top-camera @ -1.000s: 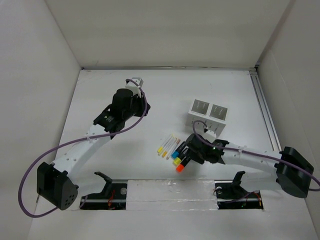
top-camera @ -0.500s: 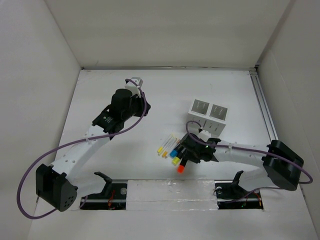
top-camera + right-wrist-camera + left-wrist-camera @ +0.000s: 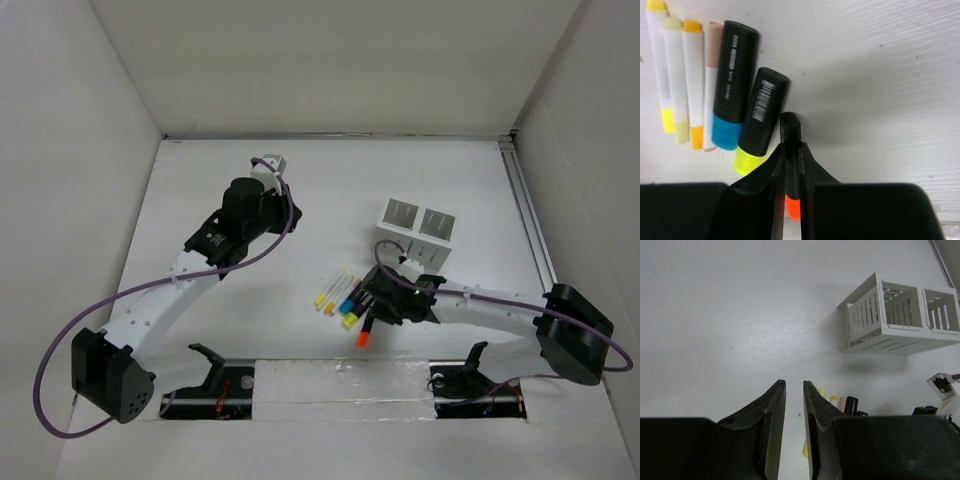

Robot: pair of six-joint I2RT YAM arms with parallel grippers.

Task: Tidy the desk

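Observation:
The white desk point(image 3: 330, 180) holds a row of pens: thin yellow and orange-tipped markers point(image 3: 680, 75), a blue highlighter point(image 3: 732, 85) and a yellow highlighter point(image 3: 762, 117). The row also shows in the top view point(image 3: 338, 292). My right gripper point(image 3: 791, 146) is shut on an orange highlighter point(image 3: 790, 131), low over the desk just right of the yellow one. Its orange cap point(image 3: 362, 339) points toward the near edge. My left gripper point(image 3: 794, 383) hangs above the desk left of the pens point(image 3: 285, 212), empty, with a narrow gap between the jaws.
A white slotted two-compartment holder point(image 3: 418, 228) stands just behind the pens and also shows in the left wrist view point(image 3: 900, 315). A metal rail point(image 3: 528, 215) runs along the right edge. White walls enclose the desk.
My right gripper has closed on the orange highlighter. The left arm has not moved.

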